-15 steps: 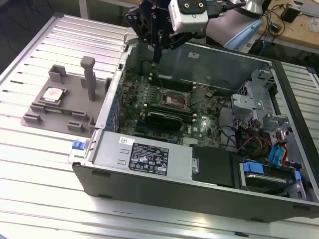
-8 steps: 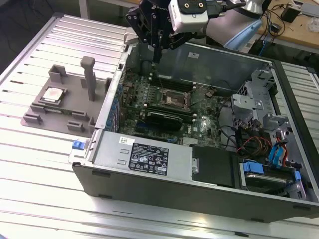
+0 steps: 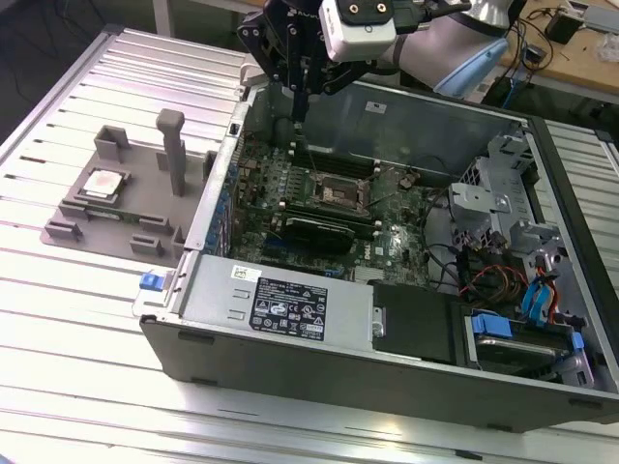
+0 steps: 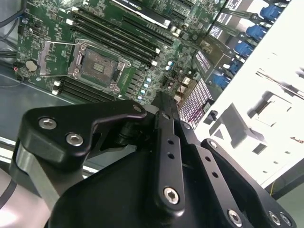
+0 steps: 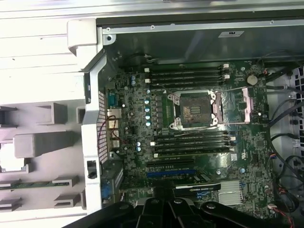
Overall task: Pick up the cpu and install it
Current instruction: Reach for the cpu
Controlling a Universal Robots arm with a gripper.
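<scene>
1. We take the open computer case point(image 3: 416, 362) as our landmark. The cpu point(image 3: 103, 184) lies outside it, flat and metal top up, in a recess of the grey holder point(image 3: 145, 224) that sits just beside the case wall on the exterior view's left.
2. The gripper point(image 3: 302, 108) hangs above the case's far rim, over the motherboard and well apart from the cpu. Its fingers point(image 4: 164, 107) look drawn together with nothing between them.
3. Inside the case, the socket point(image 5: 194, 110) sits near the middle of the board, between the rows of memory slots. Its cover plate appears to be folded back, so we judge it ready to receive the chip.
4. We judge the cpu to be light, stiff and thin, with a smooth top plate that could slip in a loose grip.
5. Its underside contacts are likely delicate, so we would take it by two opposite edges of the pale rim, held level, with gentle pressure.
6. The holder's recess walls stand close around the chip, which leaves little room for the fingertips.
</scene>
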